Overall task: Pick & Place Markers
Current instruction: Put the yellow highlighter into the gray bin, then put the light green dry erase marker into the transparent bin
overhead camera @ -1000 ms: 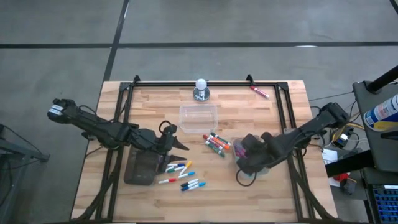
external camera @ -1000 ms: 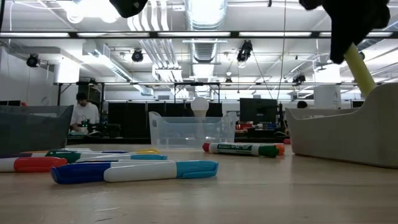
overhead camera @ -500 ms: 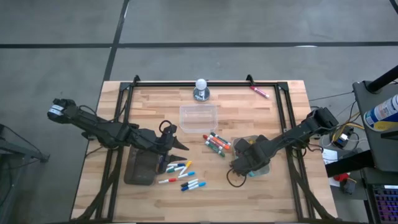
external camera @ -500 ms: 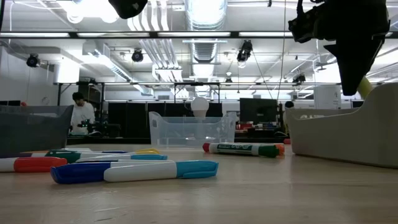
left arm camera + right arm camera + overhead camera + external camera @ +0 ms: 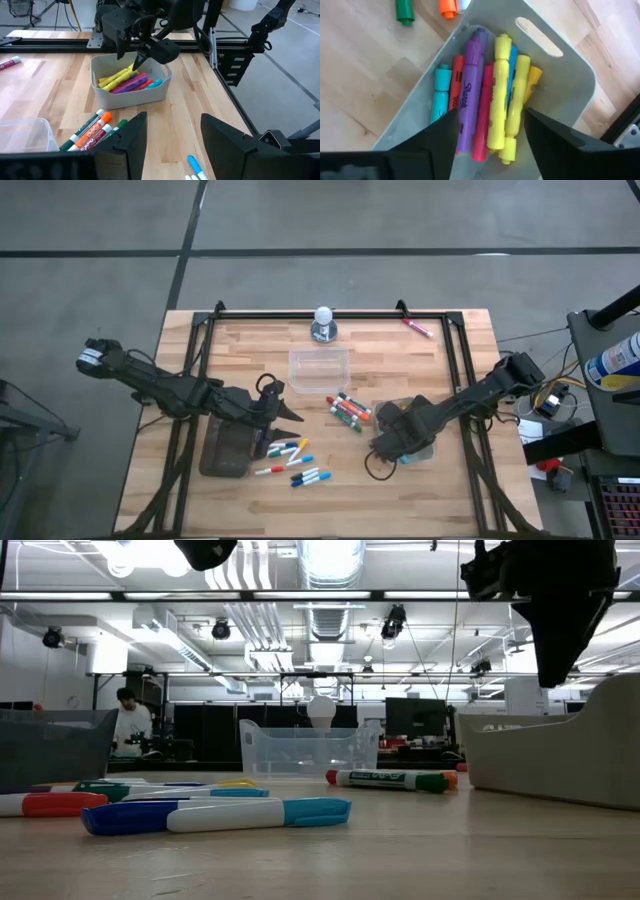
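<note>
The right gripper (image 5: 490, 150) has its fingers spread wide with nothing between them, hanging just above the grey tub (image 5: 570, 85), which sits toward four o'clock on the table (image 5: 450, 470). Directly under the fingers lie the binned markers (image 5: 492, 100): three yellow ones, a purple one, a pink one, a red one and a light blue one, side by side lengthwise. In the left wrist view the same gripper (image 5: 139, 56) points down into the tub (image 5: 130, 97), its tips just over the yellow pens.

The left gripper (image 5: 285, 415) sits near eight o'clock, fingers (image 5: 127, 145) apart and empty, over the edge of a dark tray (image 5: 225, 452). Just beside it, toward six o'clock, loose markers (image 5: 295, 462) with blue, red and orange caps lie scattered on the wood. Another cluster (image 5: 348, 410) in red, orange and green rests near the centre, between the grey tub and a clear tub (image 5: 320, 368). One red marker (image 5: 417, 328) lies alone near one o'clock, beside the black frame rail. A white bulb-shaped object (image 5: 323, 322) stands at twelve o'clock.
</note>
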You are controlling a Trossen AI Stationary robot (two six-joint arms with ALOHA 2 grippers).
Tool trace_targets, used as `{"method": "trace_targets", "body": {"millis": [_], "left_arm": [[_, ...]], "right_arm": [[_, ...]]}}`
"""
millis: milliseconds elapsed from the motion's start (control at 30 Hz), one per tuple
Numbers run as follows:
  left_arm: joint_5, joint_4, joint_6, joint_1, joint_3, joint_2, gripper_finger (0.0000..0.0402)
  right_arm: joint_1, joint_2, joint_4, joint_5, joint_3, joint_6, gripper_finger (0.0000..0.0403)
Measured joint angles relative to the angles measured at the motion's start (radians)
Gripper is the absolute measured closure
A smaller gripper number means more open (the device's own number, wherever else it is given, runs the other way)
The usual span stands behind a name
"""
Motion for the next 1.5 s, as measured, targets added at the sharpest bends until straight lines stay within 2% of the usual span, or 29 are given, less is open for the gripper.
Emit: {"method": "trace_targets", "body": {"millis": [200, 500, 633, 733, 867, 933, 1033, 1167, 1300, 1500], "left_arm": [[0.0, -0.001, 0.007, 0.0, -0.008, 0.0, 0.0223], [0.048, 0.024, 0.033, 0.0, -0.068, 0.0, 0.0223], [0.05, 0.032, 0.005, -0.002, -0.098, 0.0, 0.0223], [0.053, 0.076, -0.008, -0.005, -0.139, 0.0, 0.0223], [0.056, 0.126, -0.027, -0.005, -0.174, 0.0, 0.0223], [0.056, 0.134, -0.027, -0.005, -0.181, 0.0, 0.0223], [0.055, 0.145, -0.032, -0.005, -0.182, 0.0, 0.0223], [0.054, 0.189, -0.05, -0.006, -0.197, 0.017, 0.0223], [0.052, 0.2, -0.071, -0.008, -0.212, 0.052, 0.0223], [0.052, 0.205, -0.09, -0.013, -0.211, 0.096, 0.0223]], "right_arm": [[0.0, -0.004, -0.029, -0.012, 0.062, -0.01, 0.0157], [0.003, -0.004, -0.026, 0.07, 0.225, -0.091, 0.0169], [0.009, -0.006, 0.009, 0.176, 0.282, -0.129, 0.0172], [0.024, -0.006, 0.086, 0.324, 0.302, -0.206, 0.0172], [0.039, -0.006, 0.284, 0.556, 0.291, -0.353, 0.0175], [0.041, -0.006, 0.407, 0.639, 0.276, -0.433, 0.0175], [0.039, 0.007, 0.561, 0.682, 0.261, -0.541, 0.0172], [0.034, 0.047, 0.66, 0.726, 0.258, -0.626, 0.0171], [0.032, 0.087, 0.682, 0.823, 0.258, -0.651, 0.0176], [0.033, 0.086, 0.677, 0.839, 0.266, -0.663, 0.0179]]}}
